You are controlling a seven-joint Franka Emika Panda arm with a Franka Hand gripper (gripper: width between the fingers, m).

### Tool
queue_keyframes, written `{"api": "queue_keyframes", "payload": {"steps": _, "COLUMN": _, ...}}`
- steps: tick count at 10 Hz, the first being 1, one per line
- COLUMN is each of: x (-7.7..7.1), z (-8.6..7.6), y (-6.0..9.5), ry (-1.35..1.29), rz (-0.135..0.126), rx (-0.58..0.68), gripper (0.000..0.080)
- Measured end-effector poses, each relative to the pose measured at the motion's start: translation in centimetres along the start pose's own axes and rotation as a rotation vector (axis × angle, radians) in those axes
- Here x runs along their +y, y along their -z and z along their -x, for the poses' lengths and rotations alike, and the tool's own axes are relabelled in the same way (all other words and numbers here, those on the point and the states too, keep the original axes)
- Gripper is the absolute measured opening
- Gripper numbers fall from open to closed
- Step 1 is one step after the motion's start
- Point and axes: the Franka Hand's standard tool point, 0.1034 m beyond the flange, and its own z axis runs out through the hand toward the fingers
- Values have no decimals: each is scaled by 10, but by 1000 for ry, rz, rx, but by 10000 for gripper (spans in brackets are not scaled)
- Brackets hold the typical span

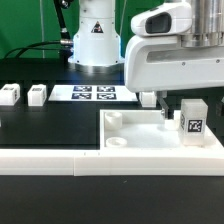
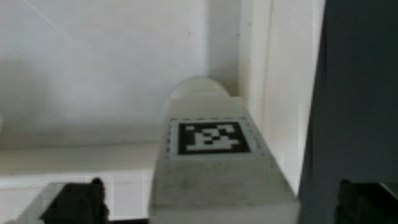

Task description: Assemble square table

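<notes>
Wrist view: the tool [image 2: 214, 204] is spread, jaws flanking an upright leg block [image 2: 210, 140] without touching. That leg seems seated in the square table slab [image 1: 140, 128], right; two loose legs [image 1: 37, 94] wait far left on the bench [image 1: 60, 125], unfitted.

White is shown by the square table [image 1: 145, 132]; a black-and-white square-patterned tag [image 1: 194, 126] is carried by the white leg block [image 1: 190, 108] at three o'clock in the exterior view. A black tabletop [image 1: 50, 125] and green backdrop [image 1: 25, 40] are seen.
</notes>
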Motion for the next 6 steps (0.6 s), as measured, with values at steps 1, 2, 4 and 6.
{"api": "queue_keyframes", "payload": {"steps": 1, "x": 0, "z": 0, "y": 0, "ry": -15, "rz": 0, "rx": 0, "gripper": 607}}
{"api": "queue_keyframes", "payload": {"steps": 2, "x": 0, "z": 0, "y": 0, "ry": -63, "rz": -2, "rx": 0, "gripper": 462}}
{"api": "queue_keyframes", "payload": {"steps": 4, "x": 1, "z": 0, "y": 0, "ry": -187, "rz": -1, "rx": -1, "gripper": 291}}
{"api": "queue_keyframes", "payload": {"steps": 6, "x": 1, "z": 1, "y": -1, "ry": -543, "rz": 12, "rx": 9, "gripper": 291}}
